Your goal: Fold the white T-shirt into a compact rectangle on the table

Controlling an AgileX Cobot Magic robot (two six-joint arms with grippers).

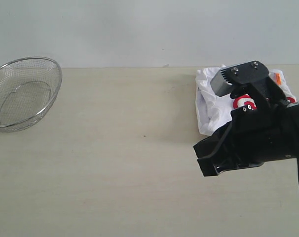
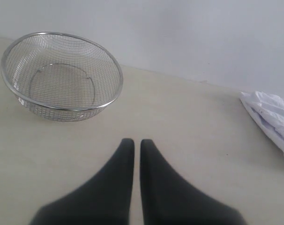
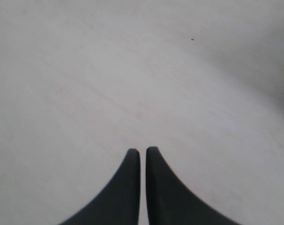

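Note:
The white T-shirt lies folded up at the far right of the table, with red lettering and an orange tag showing. The black right arm hangs in front of it and hides much of it. My right gripper is shut with nothing in it, pointing left over bare tabletop just in front of the shirt; the right wrist view shows its jaws together above bare table. My left gripper is shut and empty over the table, well away from the T-shirt. The left arm does not show in the exterior view.
A silver wire-mesh bowl stands empty at the far left of the table, ahead of the left gripper in the left wrist view. A pale wall rises behind the table's far edge.

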